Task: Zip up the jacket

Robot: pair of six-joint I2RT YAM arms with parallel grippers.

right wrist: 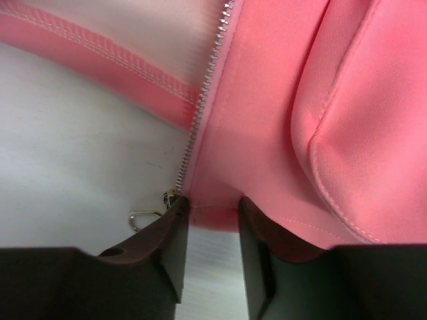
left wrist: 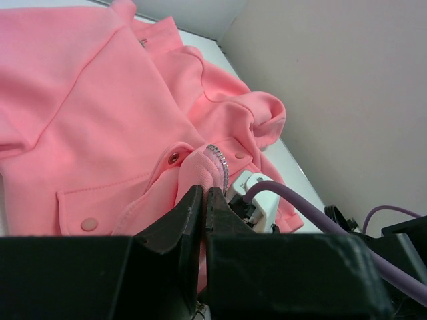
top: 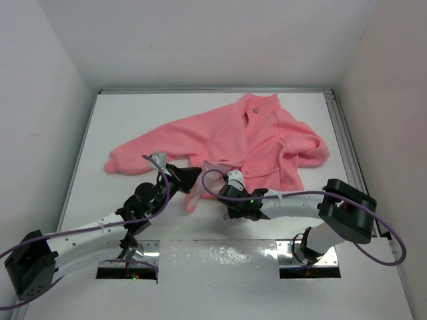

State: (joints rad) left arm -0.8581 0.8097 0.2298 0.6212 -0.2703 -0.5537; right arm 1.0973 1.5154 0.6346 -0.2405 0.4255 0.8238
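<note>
The jacket lies on the table, left claw and right claw at its near hem.

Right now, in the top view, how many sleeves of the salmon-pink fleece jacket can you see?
2. On the salmon-pink fleece jacket, one long sleeve stretches out to the left; the other sleeve lies folded and bunched on the right. Neither looks hidden.

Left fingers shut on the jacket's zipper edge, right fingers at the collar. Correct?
No. The right fingers are at the jacket's bottom hem, beside the zipper's lower end, as the right wrist view shows; the collar lies at the far end. The left fingers are shut on the zipper edge.
</note>
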